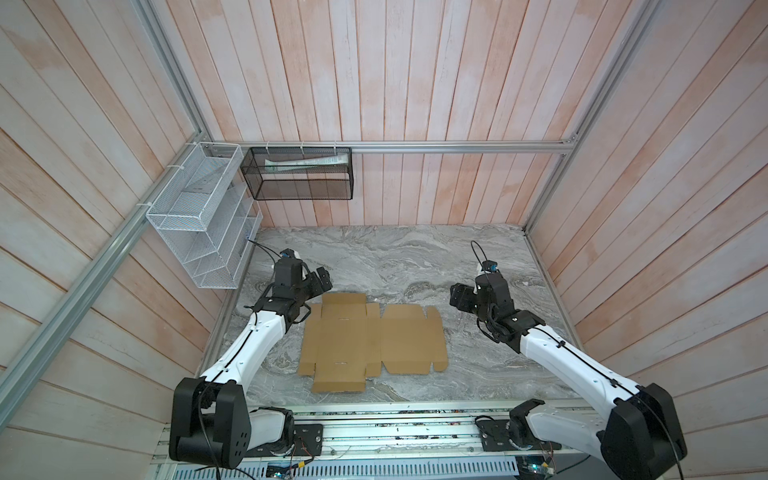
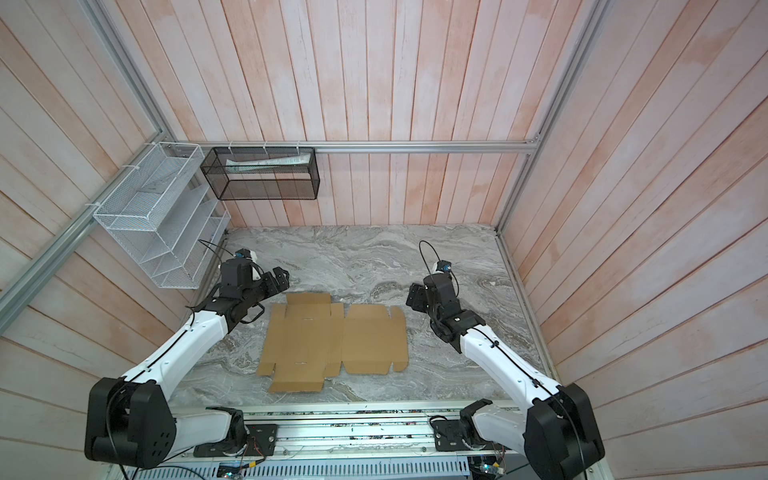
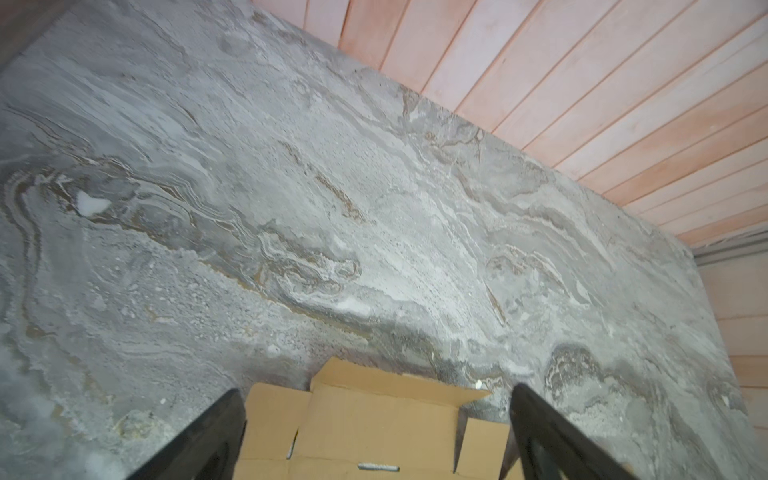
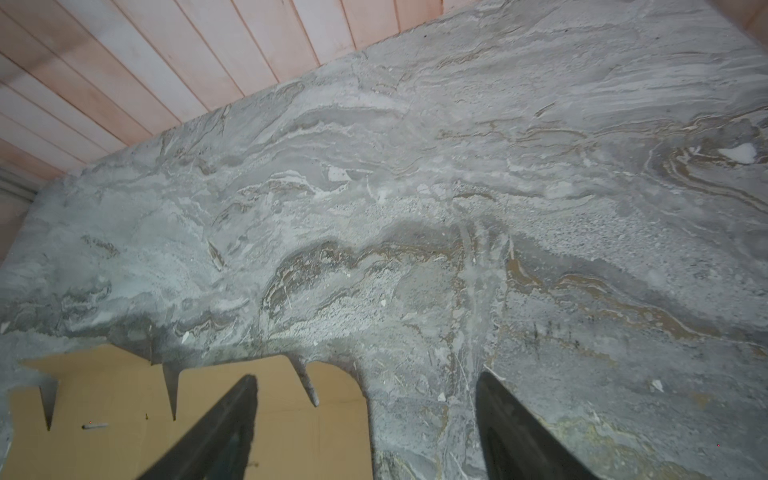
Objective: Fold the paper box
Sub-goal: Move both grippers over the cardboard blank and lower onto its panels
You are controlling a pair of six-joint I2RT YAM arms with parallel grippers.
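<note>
Paper box (image 1: 374,338) flat on table (image 1: 395,257)

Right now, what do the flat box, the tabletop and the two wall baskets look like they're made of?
The paper box: brown cardboard, likely corrugated, matte, unprinted; cut slots and creases show. The tabletop: grey veined marble look, dull; real stone or printed laminate, cannot tell. The white basket and black basket: probably coated metal mesh, see-through grid.

Both arms extended forward, wrists turned inward; left gripper (image 1: 323,279) jaws wide apart; right gripper (image 1: 458,297) jaws apart, nothing gripped.
</note>
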